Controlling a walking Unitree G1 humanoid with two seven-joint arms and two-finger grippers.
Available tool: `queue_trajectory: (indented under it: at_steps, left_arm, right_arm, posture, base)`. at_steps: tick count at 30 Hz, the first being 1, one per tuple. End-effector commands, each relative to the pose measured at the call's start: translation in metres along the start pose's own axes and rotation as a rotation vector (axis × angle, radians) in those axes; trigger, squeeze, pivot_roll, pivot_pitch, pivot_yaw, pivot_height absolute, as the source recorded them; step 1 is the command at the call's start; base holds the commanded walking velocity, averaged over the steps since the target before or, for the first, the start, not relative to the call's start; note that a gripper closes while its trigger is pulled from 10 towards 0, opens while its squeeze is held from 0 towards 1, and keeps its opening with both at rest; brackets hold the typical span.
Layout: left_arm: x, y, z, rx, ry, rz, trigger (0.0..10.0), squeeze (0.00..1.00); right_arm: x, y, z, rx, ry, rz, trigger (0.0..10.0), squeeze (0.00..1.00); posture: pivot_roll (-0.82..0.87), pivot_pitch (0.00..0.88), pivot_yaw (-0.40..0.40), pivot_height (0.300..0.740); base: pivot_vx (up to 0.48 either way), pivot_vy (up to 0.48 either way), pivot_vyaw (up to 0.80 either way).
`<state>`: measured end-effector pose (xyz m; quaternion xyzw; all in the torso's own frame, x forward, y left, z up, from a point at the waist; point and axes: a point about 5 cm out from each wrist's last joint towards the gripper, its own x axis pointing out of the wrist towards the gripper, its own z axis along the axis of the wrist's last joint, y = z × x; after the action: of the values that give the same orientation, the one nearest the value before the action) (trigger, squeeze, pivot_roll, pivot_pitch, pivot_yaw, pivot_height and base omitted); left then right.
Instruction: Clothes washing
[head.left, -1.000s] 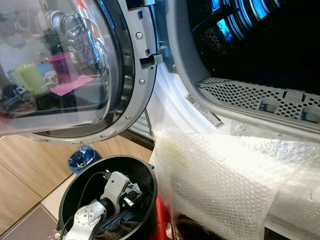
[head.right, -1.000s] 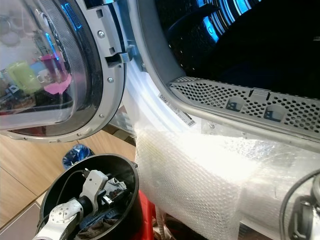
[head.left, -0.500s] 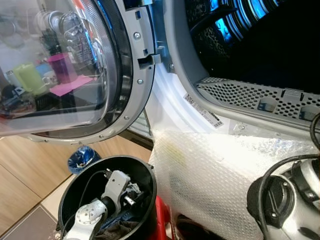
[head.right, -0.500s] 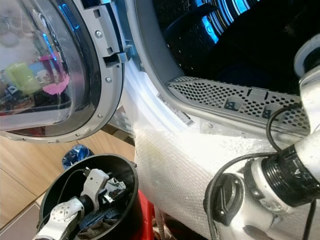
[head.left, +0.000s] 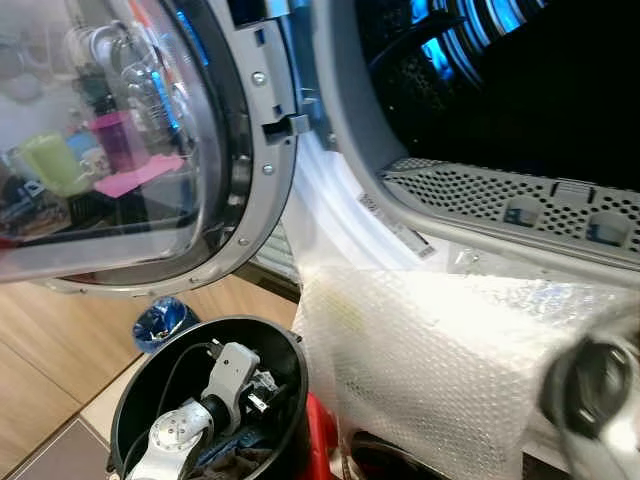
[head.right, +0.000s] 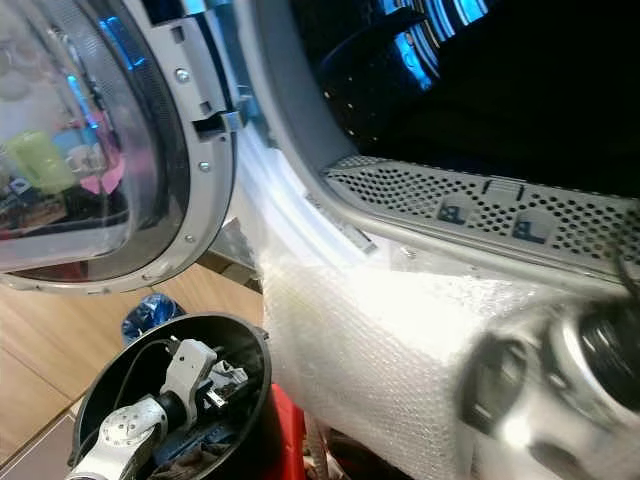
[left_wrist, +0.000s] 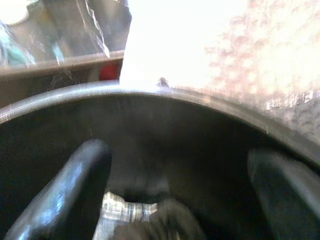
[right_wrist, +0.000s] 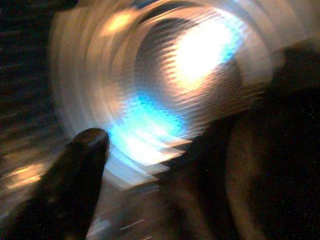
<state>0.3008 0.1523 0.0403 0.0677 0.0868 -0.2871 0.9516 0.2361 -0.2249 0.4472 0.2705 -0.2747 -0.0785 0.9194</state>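
Left eye view: one washing machine stands with its round door (head.left: 120, 150) swung wide and its drum (head.left: 520, 90) dark and empty-looking. Below the door sits one black bucket (head.left: 290, 375); the left gripper (left_wrist: 165, 200) is down inside it, fingers (left_wrist: 70, 190) spread apart over dark clothes (head.left: 215, 465), gripping nothing that I can make out. One bubble wrap sheet (head.left: 420, 350) hangs below the drum mouth. The right arm (head.right: 560, 390) blurs beside that sheet; the right gripper (right_wrist: 150, 165) faces the drum, jaws apart and empty. The step looks like reaching into the drum with the right gripper; next, close on cloth and take it out of the drum
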Motion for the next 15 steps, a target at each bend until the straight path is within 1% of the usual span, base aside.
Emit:
queue_trajectory:
  at_steps: [1,2,3,4,5,6,7,8,9,10,11,13,15]
  left_arm:
    - [-0.006,0.005,-0.005,0.012,0.027,0.006,10.0,0.0]
    - [-0.006,0.005,-0.005,0.012,0.027,0.008,10.0,0.0]
    - [-0.006,0.005,-0.005,0.012,0.027,0.009,10.0,0.0]
    - [-0.006,0.005,-0.005,0.011,0.027,0.01,10.0,0.0]
    - [-0.006,0.005,-0.005,0.011,0.027,0.01,10.0,0.0]
    - [-0.006,0.005,-0.005,0.011,0.027,0.01,10.0,0.0]
    - [-0.006,0.005,-0.005,0.012,0.027,0.008,10.0,0.0]
    - [-0.006,0.005,-0.005,0.012,0.027,0.007,10.0,0.0]
    - [-0.006,0.005,-0.005,0.012,0.027,0.007,10.0,0.0]
    - [-0.005,0.005,-0.005,0.011,0.027,0.007,10.0,0.0]
    - [-0.005,0.006,-0.004,0.011,0.026,0.007,10.0,0.0]
    - [-0.005,0.006,-0.004,0.013,0.026,0.004,10.0,0.0]
    - [-0.005,0.005,-0.004,0.012,0.026,0.002,10.0,0.0]
  right_arm:
    - [-0.004,0.005,-0.007,0.026,0.06,0.088,10.0,0.0]
    - [-0.009,0.012,-0.016,-0.024,0.099,0.168,10.0,0.0]
    - [-0.015,0.019,-0.023,-0.141,0.112,0.242,10.0,0.0]
    - [-0.019,0.022,-0.028,-0.227,0.125,0.289,10.0,0.0]
    - [-0.027,0.026,-0.031,-0.504,0.075,0.334,10.0,0.0]
    - [-0.027,0.026,-0.031,-0.504,0.075,0.334,10.0,0.0]
    - [-0.035,0.029,-0.043,-0.758,0.067,0.412,10.0,0.0]
    - [-0.039,0.029,-0.049,-0.801,0.084,0.449,10.0,0.0]
    - [-0.04,0.029,-0.051,-0.794,0.096,0.464,10.0,0.0]
    - [-0.039,0.026,-0.048,-0.795,0.081,0.41,10.0,0.0]
    - [-0.037,0.022,-0.043,-0.84,0.037,0.335,10.0,0.0]
    - [-0.039,0.022,-0.039,-0.943,-0.014,0.343,10.0,0.0]
    - [-0.041,0.026,-0.033,-1.021,-0.125,0.365,10.0,0.0]
  posture:
    - [-0.05,0.036,0.177,0.74]
    - [-0.05,0.035,0.175,0.74]
    - [-0.05,0.035,0.175,0.74]
    - [-0.05,0.035,0.175,0.74]
    - [-0.05,0.035,0.175,0.74]
    - [-0.05,0.035,0.175,0.74]
    - [-0.05,0.035,0.178,0.74]
    - [-0.05,0.035,0.178,0.74]
    - [-0.05,0.035,0.178,0.74]
    - [-0.06,0.035,0.179,0.74]
    - [-0.06,0.038,0.181,0.74]
    - [-0.06,0.038,0.181,0.74]
    - [-0.06,0.037,0.183,0.74]
  base:
    - [0.0,0.0,0.0]
    - [0.0,0.0,0.0]
    - [0.0,0.0,0.0]
    - [0.0,0.0,0.0]
    - [0.0,0.0,0.0]
    - [0.0,0.0,0.0]
    - [0.0,0.0,0.0]
    - [0.0,0.0,0.0]
    - [0.0,0.0,0.0]
    - [0.0,0.0,0.0]
    - [0.0,0.0,0.0]
    - [0.0,0.0,0.0]
    - [0.0,0.0,0.0]
